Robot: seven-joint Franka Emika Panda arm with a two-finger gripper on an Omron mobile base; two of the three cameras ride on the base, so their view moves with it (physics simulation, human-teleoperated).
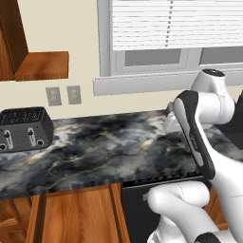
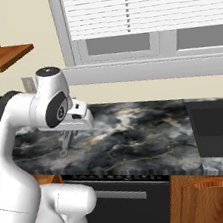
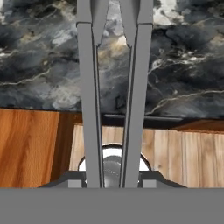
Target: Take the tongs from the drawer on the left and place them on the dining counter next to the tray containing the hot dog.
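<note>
Tongs (image 3: 111, 87) clamped in jaws, two long grey arms running up the middle of hand view from the finger tips, spread slightly toward the far end. Seen in right base view as a thin grey pair (image 2: 65, 142) hanging down from the gripper (image 2: 72, 131), lower tip near or on the marbled surface, contact not clear. Jaws closed on the tongs near the joined end, held narrow. Below the tongs in hand view: black-and-grey marbled tabletop (image 3: 183, 65) across the upper half, then a dark edge strip, then reddish-brown wood at the left and pale tan floor planks with the white robot base across the middle and right. Same marbled tabletop (image 1: 95, 152) in left base view, with a black toaster (image 1: 23, 129) at its left end against the wall, well apart from the arm. Two wall outlets (image 1: 63, 95) above the toaster. Wooden wall cabinet (image 1: 33, 61) upper left. Window with white blinds (image 2: 143, 2) behind the tabletop, grey sill beneath. Dark appliance front (image 2: 127, 202) with a silver bar handle under the tabletop edge, wooden cabinet door (image 2: 212, 199) to its right. Dark recessed block (image 2: 219, 127) at the right end of the tabletop, kind not clear. White arm bent over the tabletop, wrist above its left-centre part in right base view.
</note>
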